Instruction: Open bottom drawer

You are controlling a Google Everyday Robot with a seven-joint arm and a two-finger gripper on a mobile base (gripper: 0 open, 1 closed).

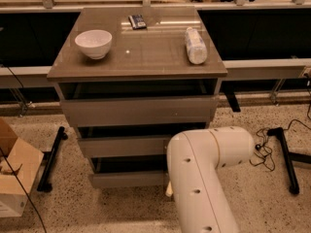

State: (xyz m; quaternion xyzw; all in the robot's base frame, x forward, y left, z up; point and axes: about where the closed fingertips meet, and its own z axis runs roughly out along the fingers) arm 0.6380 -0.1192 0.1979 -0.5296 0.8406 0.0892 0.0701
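At the bottom drawer, lowest of three, the end effector sits, state unclear.

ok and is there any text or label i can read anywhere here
No text can be read.
bottle: label blurred.
dark packet: print too small.
box: nothing legible.
gripper: hidden behind the arm, low by the bottom drawer; no marking shows.
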